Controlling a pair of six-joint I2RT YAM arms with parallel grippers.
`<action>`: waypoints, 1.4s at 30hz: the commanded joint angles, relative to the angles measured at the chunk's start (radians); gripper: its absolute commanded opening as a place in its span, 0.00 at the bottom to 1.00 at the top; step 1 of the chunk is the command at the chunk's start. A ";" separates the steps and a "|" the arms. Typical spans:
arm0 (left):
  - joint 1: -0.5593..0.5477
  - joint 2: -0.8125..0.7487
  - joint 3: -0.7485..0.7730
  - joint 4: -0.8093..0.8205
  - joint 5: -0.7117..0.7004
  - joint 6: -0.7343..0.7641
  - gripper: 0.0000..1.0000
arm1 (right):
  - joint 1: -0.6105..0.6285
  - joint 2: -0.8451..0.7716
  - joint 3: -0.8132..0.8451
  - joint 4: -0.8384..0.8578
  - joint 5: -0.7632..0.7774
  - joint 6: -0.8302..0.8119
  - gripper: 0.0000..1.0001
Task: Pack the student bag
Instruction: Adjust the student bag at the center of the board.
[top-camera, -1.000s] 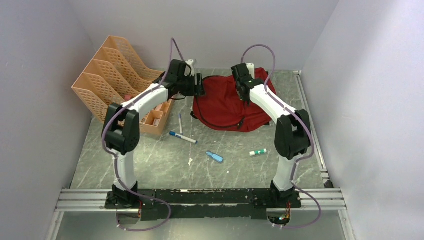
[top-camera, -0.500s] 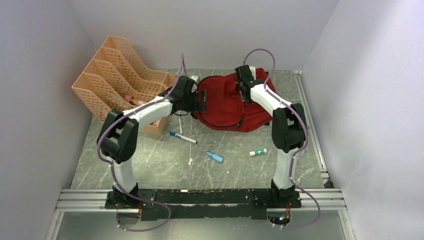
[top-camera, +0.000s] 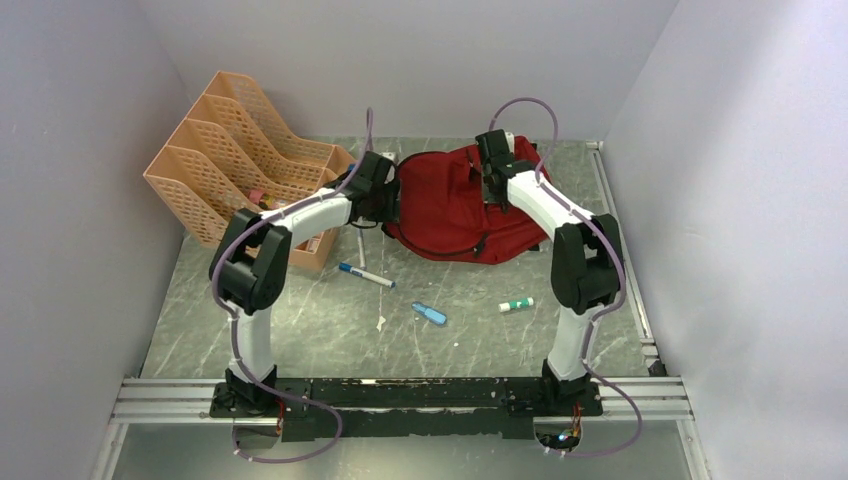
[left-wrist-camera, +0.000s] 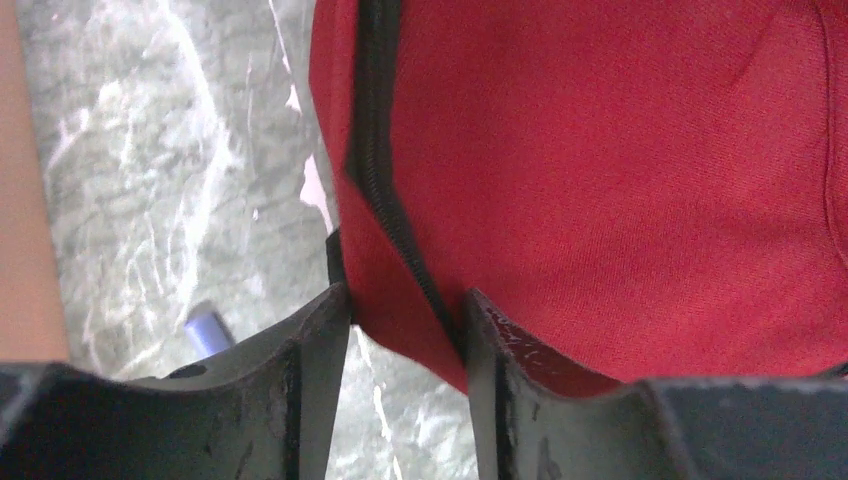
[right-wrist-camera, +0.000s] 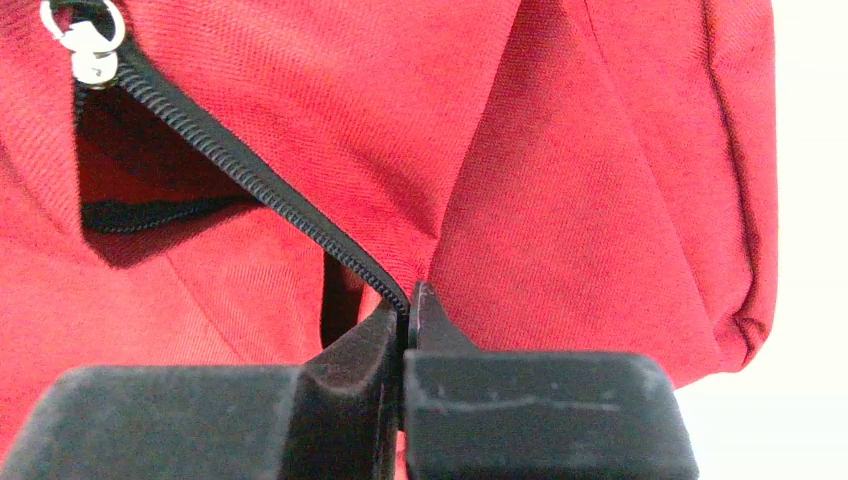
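Red student bag (top-camera: 445, 203): left gripper (left-wrist-camera: 405, 312) is closing on its zippered edge; right gripper (right-wrist-camera: 408, 305) pinches the opening's edge.

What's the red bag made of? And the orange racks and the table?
The red bag looks like soft matte woven cloth: fine weave and folds show up close. Its zipper has black teeth, probably plastic. The orange racks look like hard plastic, with moulded lattice holes. The table looks like grey veined stone or a laminate copy; I can't tell which.
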 joint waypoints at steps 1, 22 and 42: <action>0.033 0.051 0.082 -0.004 0.051 0.021 0.41 | -0.007 -0.090 -0.029 -0.028 -0.048 0.023 0.00; 0.116 -0.040 0.165 -0.007 0.148 0.121 0.67 | 0.023 -0.074 -0.094 -0.014 -0.039 0.059 0.00; -0.236 0.180 0.408 0.095 0.129 0.073 0.77 | -0.185 -0.062 -0.322 0.290 -0.594 0.211 0.00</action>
